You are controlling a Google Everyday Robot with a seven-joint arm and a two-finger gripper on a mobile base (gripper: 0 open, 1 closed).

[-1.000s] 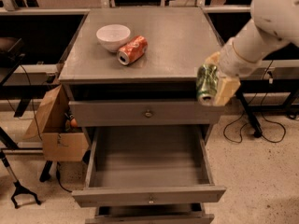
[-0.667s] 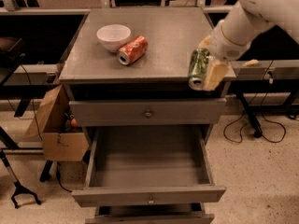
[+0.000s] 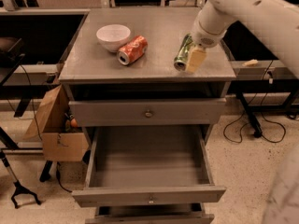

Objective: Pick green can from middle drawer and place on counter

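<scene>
Gripping green can (image 3: 181, 52): gripper (image 3: 188, 59) clamped on it, can tilted, silver end toward front, over right front part of counter (image 3: 154, 66); contact with surface not discernible. Orange-red soda can (image 3: 132, 49) on its side, well left of it, just beside white bowl (image 3: 113, 35). Middle drawer (image 3: 149, 196) pulled open below. Cardboard box (image 3: 58, 136) at cabinet's left. Can lettering unreadable.

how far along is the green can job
Done: the green can is out of the middle drawer, which stands open and empty. In hand: the claw grips the can, tilted, over the right front of the counter. Left: set it down and let go; whether it touches the surface yet, I cannot tell.
</scene>
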